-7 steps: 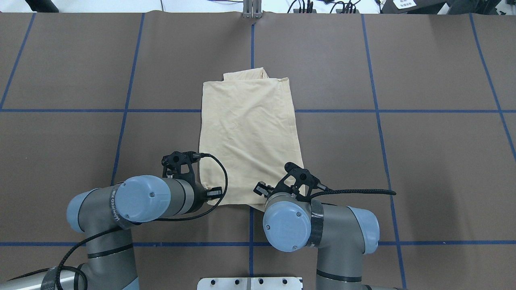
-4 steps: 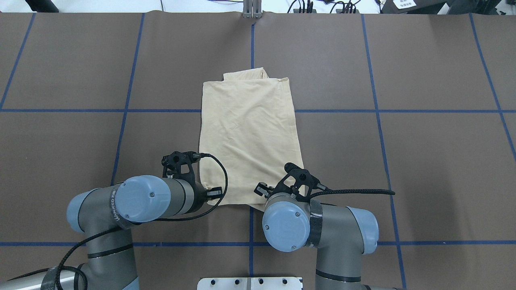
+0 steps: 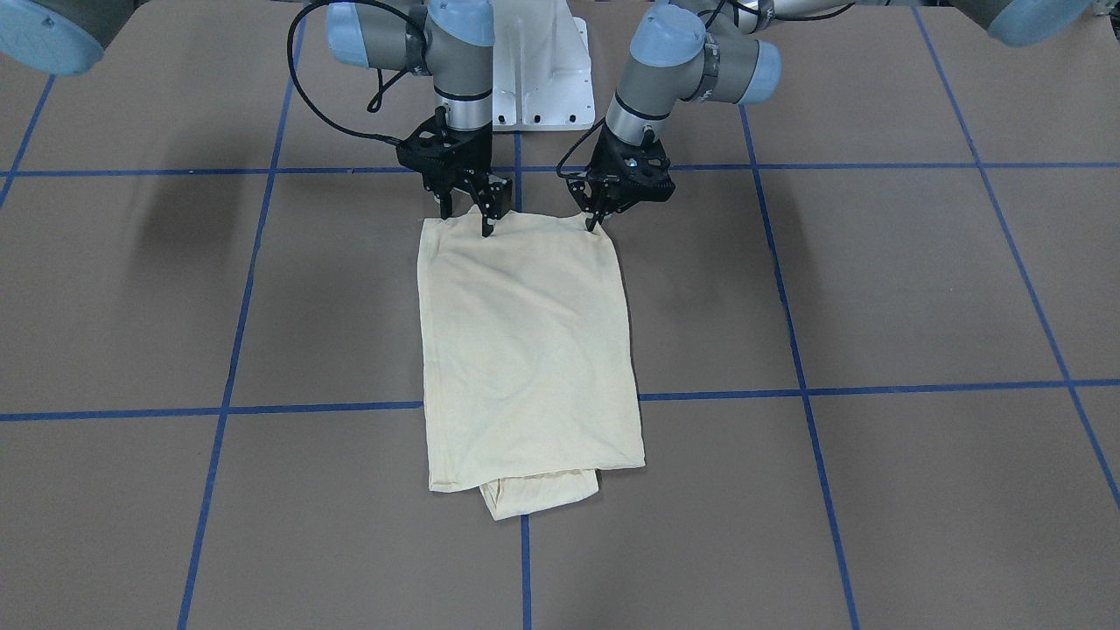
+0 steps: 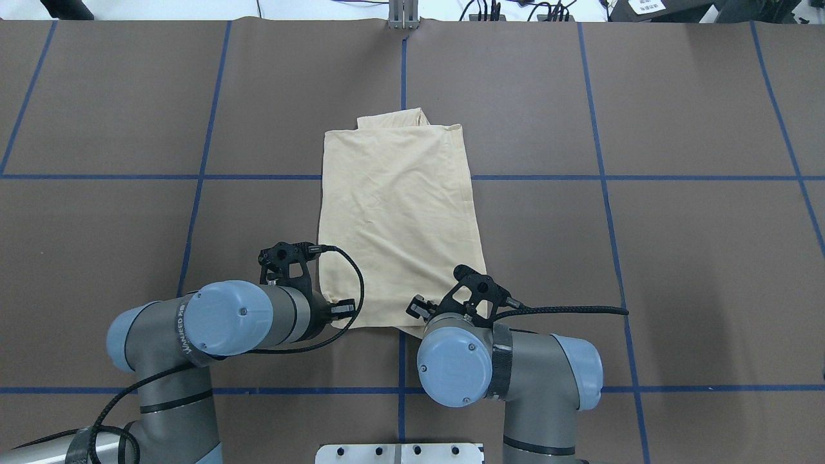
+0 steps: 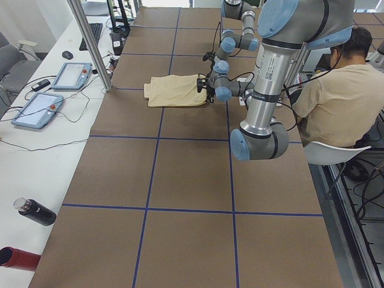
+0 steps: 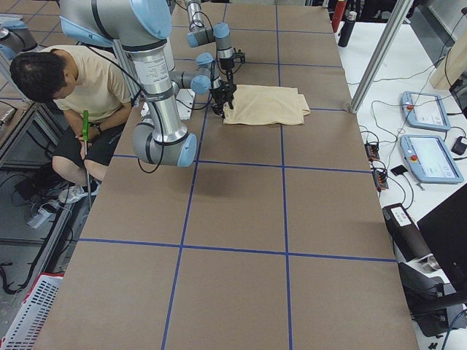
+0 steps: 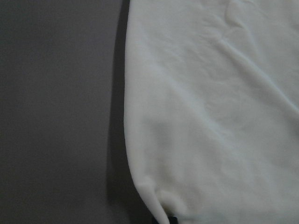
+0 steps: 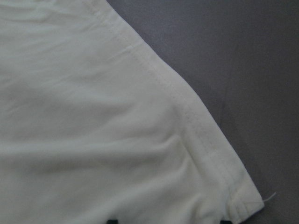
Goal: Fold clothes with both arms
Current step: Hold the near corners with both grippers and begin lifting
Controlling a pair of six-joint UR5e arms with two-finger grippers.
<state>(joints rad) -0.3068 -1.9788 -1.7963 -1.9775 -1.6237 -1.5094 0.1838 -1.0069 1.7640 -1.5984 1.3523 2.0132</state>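
Observation:
The pale cream-yellow shirt (image 4: 399, 212) lies folded into a long rectangle on the brown table, with a folded bit poking out at its far end (image 3: 534, 494). No print shows. Both arms stand over the shirt's near edge by the robot. My left gripper (image 3: 598, 223) is at one near corner, its fingers drawn together on the puckered cloth (image 7: 159, 200). My right gripper (image 3: 465, 225) is at the other near corner. Its fingers are apart, one fingertip (image 3: 486, 233) on the cloth and one by the hem corner (image 8: 243, 205). In the overhead view the wrists partly hide both grippers.
The white pedestal base (image 3: 538, 79) stands behind the arms. A person sits at the robot's side of the table (image 5: 336, 96). Two teach pendants (image 5: 72, 75), a metal post (image 5: 90, 42) and a dark bottle (image 5: 35, 211) are on the white side bench.
My right arm has shifted slightly back toward the robot at the shirt's near corner. The left arm and the shirt have not moved.

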